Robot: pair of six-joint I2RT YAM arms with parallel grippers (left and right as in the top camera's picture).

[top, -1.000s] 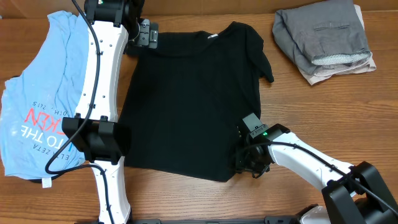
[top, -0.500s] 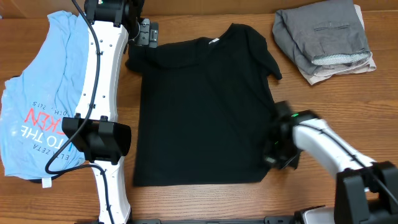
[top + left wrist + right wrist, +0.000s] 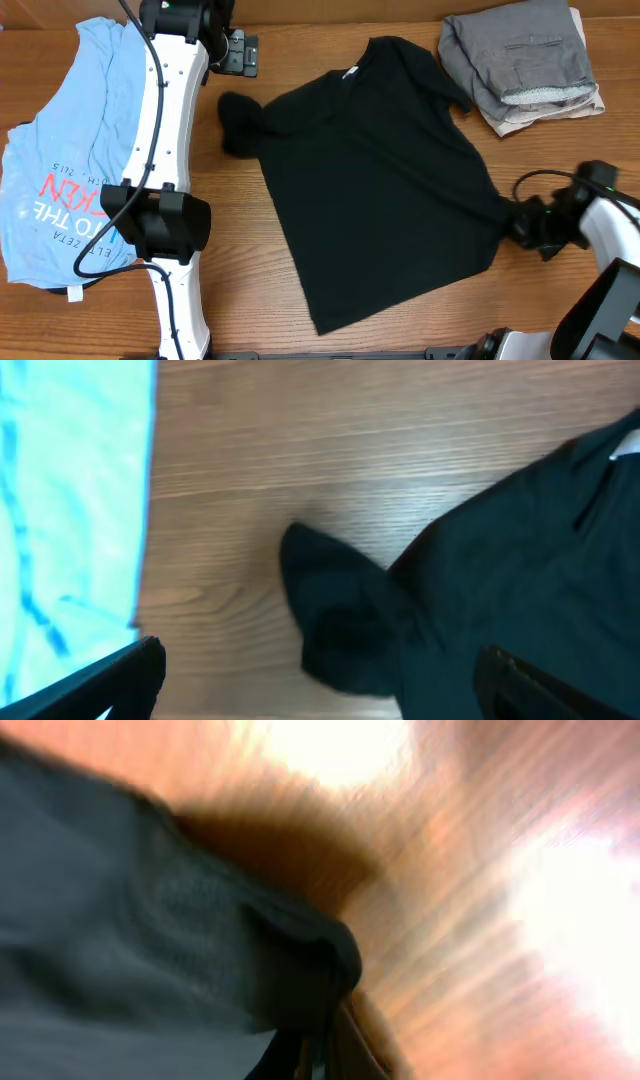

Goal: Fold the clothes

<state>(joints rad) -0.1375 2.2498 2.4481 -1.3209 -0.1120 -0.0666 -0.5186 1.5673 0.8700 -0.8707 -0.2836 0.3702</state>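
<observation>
The black T-shirt (image 3: 375, 180) lies skewed on the table, white neck tag (image 3: 349, 73) at the back, its left sleeve bunched (image 3: 238, 122). My right gripper (image 3: 522, 225) is shut on the shirt's right hem corner and holds it stretched to the right; the right wrist view shows the pinched black fabric (image 3: 200, 950), blurred. My left gripper (image 3: 240, 52) is open and empty at the back, above the bunched sleeve (image 3: 335, 620). The light blue shirt (image 3: 60, 160) with red-and-white lettering lies at the left, and its edge shows in the left wrist view (image 3: 70, 510).
Folded grey trousers (image 3: 520, 60) on a beige garment lie at the back right. My left arm (image 3: 165, 150) stretches from the front edge to the back between the two shirts.
My right gripper has dragged the black shirt's hem corner to the right. The shirt has slid and turned, and its left sleeve has pulled away from the left gripper.
</observation>
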